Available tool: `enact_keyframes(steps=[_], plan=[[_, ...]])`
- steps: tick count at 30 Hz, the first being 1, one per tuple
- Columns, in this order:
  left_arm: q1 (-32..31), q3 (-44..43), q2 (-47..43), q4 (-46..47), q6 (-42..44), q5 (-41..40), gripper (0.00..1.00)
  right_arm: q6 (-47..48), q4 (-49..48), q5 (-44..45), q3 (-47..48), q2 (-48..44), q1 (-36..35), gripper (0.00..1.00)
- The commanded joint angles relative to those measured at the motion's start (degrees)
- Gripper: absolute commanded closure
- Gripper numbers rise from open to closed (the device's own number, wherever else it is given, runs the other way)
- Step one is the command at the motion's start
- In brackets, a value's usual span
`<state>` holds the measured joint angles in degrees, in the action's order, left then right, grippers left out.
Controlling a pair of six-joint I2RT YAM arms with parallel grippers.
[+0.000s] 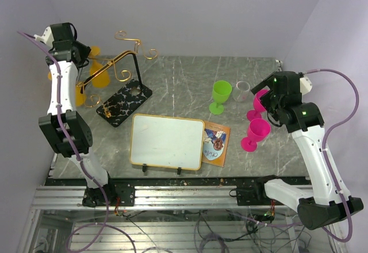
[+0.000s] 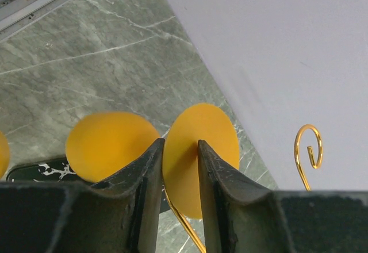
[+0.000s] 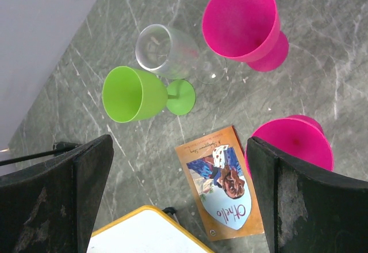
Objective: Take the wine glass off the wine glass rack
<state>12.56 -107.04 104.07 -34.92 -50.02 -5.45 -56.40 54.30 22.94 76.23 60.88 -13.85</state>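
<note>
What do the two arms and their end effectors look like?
Left arm and right arm: white tubular links joined by black blocky joints, each trailed by a lavender cable. The right one shows a small green light. The left end effector and right end effector have flat black fingers, scuffed grey.

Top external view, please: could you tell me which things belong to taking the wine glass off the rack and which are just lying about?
Job in hand: wine glass rack; orange wine glass hanging on it; left tool, closing on that glass.

Lying about: green goblet; clear glass; two pink goblets; whiteboard; booklet.
</note>
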Motion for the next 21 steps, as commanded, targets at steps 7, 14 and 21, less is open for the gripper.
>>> enact_keyframes(steps=[7, 14, 21], plan=[[0.59, -3.51, 2.05, 0.50, 3.36, 0.37, 0.76, -0.90, -0.25, 0.73, 1.21, -0.77, -0.15, 0.00], [0.55, -4.13, 1.45, 1.03, 4.05, 1.27, 0.84, -1.25, -0.32, 0.38, 1.21, -0.36, -0.17, 0.00], [1.11, -0.94, -1.73, 4.63, 1.84, 6.44, 0.89, -1.20, -0.45, 0.26, 1.34, -0.31, -0.17, 0.00]])
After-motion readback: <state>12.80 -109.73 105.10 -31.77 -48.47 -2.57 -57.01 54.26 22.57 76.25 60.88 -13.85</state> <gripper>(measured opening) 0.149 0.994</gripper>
